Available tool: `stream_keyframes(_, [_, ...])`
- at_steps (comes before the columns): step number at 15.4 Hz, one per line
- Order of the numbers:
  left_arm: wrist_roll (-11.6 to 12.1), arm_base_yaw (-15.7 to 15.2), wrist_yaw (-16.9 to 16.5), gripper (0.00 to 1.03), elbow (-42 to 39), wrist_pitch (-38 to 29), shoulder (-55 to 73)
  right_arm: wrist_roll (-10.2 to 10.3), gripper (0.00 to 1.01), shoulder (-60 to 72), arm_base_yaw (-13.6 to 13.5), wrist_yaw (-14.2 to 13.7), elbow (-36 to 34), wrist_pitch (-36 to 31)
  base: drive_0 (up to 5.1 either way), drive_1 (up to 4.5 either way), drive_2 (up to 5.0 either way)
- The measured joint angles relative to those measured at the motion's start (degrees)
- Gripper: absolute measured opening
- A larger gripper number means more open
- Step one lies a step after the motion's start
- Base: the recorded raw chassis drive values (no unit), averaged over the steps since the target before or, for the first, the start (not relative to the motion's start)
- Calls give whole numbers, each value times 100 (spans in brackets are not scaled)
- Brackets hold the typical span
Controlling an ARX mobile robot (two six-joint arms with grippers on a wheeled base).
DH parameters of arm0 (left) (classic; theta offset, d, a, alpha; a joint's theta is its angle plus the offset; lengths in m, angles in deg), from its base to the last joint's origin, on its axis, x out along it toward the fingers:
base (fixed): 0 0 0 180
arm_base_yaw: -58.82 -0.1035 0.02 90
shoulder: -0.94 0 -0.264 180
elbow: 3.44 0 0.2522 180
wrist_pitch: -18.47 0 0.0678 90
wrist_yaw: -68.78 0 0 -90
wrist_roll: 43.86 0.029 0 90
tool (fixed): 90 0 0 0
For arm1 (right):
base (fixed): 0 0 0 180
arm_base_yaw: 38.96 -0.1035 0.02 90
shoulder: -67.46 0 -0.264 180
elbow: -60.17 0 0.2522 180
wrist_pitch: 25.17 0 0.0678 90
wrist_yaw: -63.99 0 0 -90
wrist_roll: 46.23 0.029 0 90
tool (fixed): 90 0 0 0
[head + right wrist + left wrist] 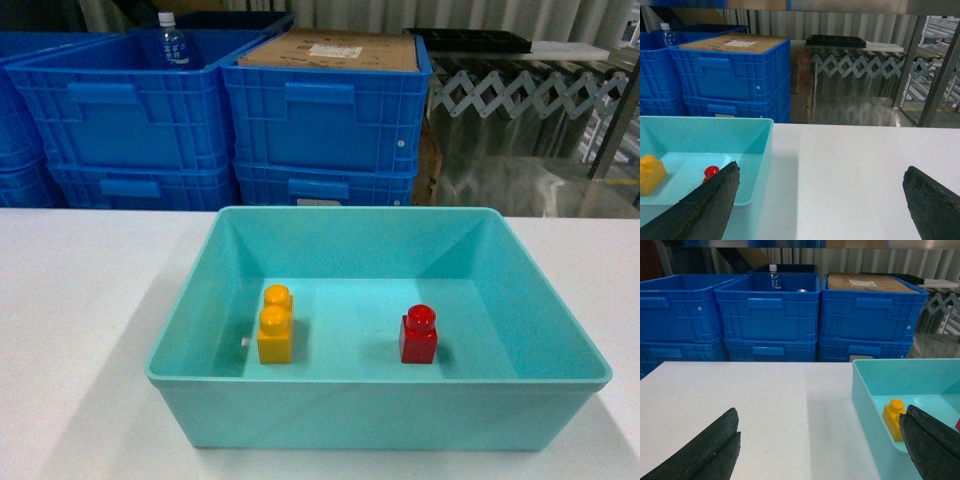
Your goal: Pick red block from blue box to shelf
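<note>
That small glossy red plastic block [418, 336] in the shallow turquoise box [380, 415] looks light, stiff, slippery; pinch its flat sides. Both tools [820, 450] [820, 205] gape apart.

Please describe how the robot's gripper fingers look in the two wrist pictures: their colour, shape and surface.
In both wrist views only the fingers show. The left gripper has two black fingers, matte and slightly rough, wedge-shaped and tapering to blunt tips. The right gripper has the same black tapered fingers. No cables, markings or arm links are visible, and the head view shows neither arm.
</note>
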Motion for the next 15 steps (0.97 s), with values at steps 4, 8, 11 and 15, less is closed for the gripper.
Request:
stream_keyframes(4, [0, 0, 0, 98, 0, 0, 0, -17, 69, 2, 0, -2, 0, 0, 0, 0, 0])
stream_keyframes(8, [0, 0, 0, 98, 0, 2, 0, -11, 98, 2, 0, 0, 0, 0, 0, 0, 0])
stream_keyframes(11, [0, 0, 0, 98, 0, 0, 0, -11, 98, 2, 0, -2, 0, 0, 0, 0, 0])
stream_keyframes(15, [0, 0, 2, 98, 0, 0, 0, -11, 98, 0, 0, -2, 0, 0, 0, 0, 0])
